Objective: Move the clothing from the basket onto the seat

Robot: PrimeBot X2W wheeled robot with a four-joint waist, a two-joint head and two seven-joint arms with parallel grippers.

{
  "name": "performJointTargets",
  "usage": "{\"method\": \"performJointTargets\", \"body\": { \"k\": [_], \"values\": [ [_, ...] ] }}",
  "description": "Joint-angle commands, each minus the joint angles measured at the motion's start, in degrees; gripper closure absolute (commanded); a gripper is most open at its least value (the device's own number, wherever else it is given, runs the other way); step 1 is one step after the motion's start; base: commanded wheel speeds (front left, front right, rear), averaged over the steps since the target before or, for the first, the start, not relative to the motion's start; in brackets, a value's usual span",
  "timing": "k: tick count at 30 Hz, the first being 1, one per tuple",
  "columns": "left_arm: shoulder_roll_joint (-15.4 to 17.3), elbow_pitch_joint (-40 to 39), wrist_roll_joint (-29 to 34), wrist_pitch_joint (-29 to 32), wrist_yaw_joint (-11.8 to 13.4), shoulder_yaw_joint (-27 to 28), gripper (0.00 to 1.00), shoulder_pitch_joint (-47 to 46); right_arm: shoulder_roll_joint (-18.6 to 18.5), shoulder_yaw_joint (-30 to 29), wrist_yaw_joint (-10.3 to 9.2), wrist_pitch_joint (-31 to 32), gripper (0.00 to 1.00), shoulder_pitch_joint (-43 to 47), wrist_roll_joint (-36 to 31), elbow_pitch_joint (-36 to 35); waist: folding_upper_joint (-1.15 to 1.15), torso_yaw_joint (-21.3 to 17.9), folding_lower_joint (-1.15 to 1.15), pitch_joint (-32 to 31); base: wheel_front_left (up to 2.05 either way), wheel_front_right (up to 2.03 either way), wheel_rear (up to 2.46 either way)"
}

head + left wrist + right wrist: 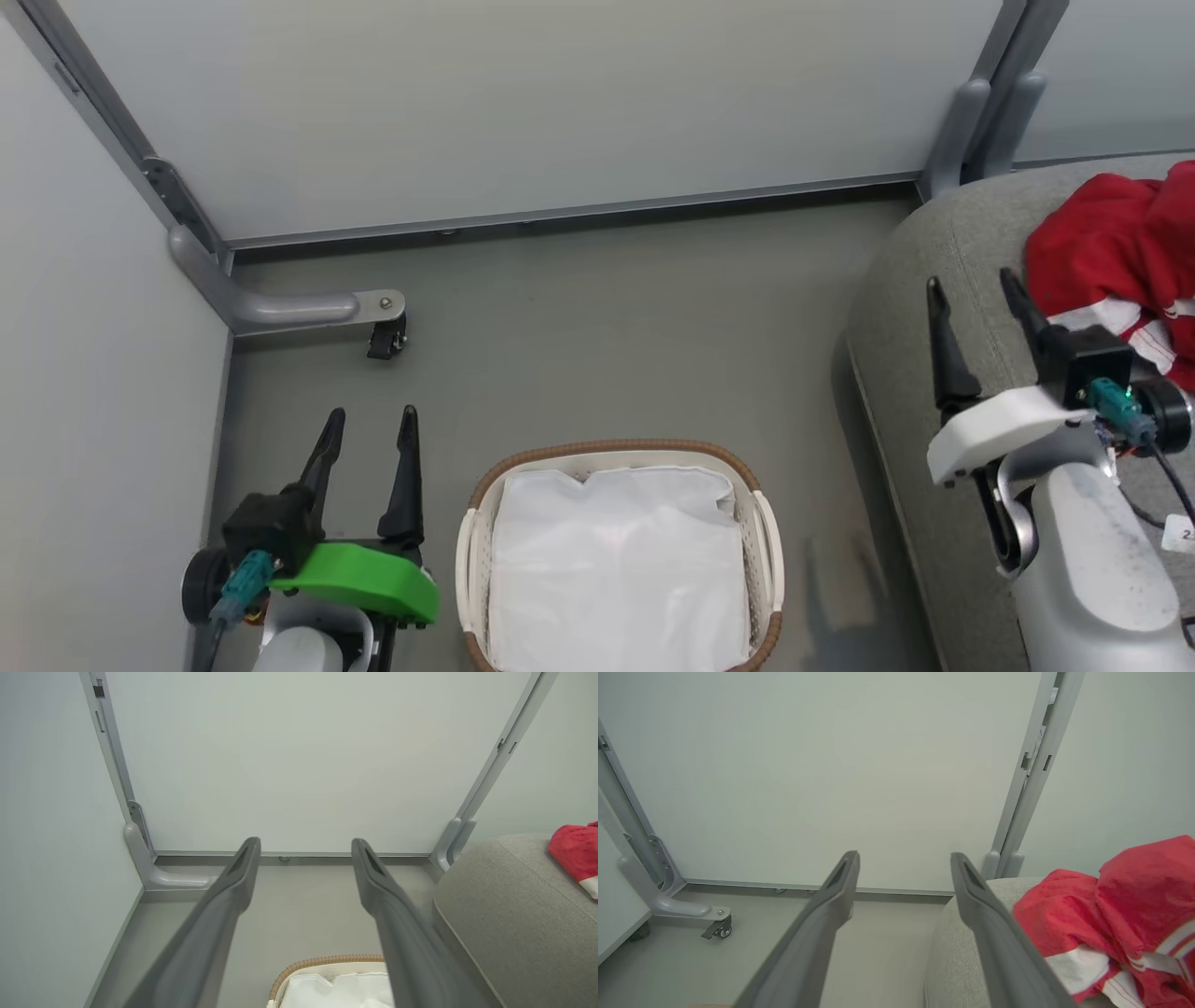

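Two-armed hovering: left gripper lower left, right gripper over seat at right, jaws spread, gripping nothing. Spotting clothing heaped on seat, right edge; basket bottom centre, showing white liner. Possibly risking snagging fabric on right finger, dragging it off rounded corner.

Bare floor across frame centre, passable between basket at bottom centre and wall panels along top. Caster foot jutting in at centre left, above left gripper. Seat blocking right side; clothing heaped at its upper right. Narrow floor strip between basket and seat. Basket top open, liner flat inside.
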Motion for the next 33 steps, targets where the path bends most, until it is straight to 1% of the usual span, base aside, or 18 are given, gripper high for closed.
{"method": "performJointTargets", "body": {
  "k": [1, 6, 9, 12, 15, 20, 33],
  "values": [
    [-0.1, -0.2, 0.4, 0.0, 0.2, 0.8, 0.0, 1.3, 0.4, 0.2, -0.08, -0.1, 0.0, 1.8, 0.7, -0.7, 0.0, 1.1, 0.0, -1.2, 0.0, 0.0, 0.0],
    [-0.2, 0.1, 0.3, 0.0, -0.2, 2.2, 0.0, 3.6, 1.6, 0.1, -0.08, -0.1, 0.0, 6.9, 2.2, -3.3, 0.0, 2.0, 0.0, -1.9, 0.0, 0.0, 0.0],
    [-0.2, 0.3, -0.2, 0.0, -0.4, 2.7, 0.0, 4.8, 1.6, 1.8, -0.08, -0.1, 0.0, 9.7, 4.3, -5.0, 0.0, 2.0, 0.0, -2.4, 0.0, 0.0, 0.0],
    [-0.2, 0.1, -0.9, 0.0, -0.2, 3.4, 0.0, 5.9, 1.5, 2.3, -0.08, -0.1, 0.0, 12.4, 6.1, -6.8, 0.0, 1.8, 0.0, -2.7, 0.0, 0.0, 0.0],
    [-0.2, 0.0, -1.3, 0.0, -0.1, 3.8, 0.0, 6.9, 1.6, 2.7, -0.08, -0.1, 0.0, 14.2, 6.5, -7.4, 0.0, 1.6, 0.0, -3.0, 0.0, 0.0, 0.0],
    [-0.2, -0.1, -1.7, 0.0, 0.2, 3.8, 0.0, 7.6, 1.6, 2.8, -0.08, -0.1, 0.0, 16.1, 7.1, -7.8, 0.0, 1.4, 0.0, -3.1, 0.0, 0.0, 0.0],
    [-0.2, 0.3, -1.8, 0.0, 0.2, 3.4, 0.0, 7.4, 1.6, 3.0, -0.08, -0.1, 0.0, 16.4, 7.7, -8.0, 0.0, 1.3, 0.0, -3.4, 0.0, 0.0, 0.0]
  ]
}}
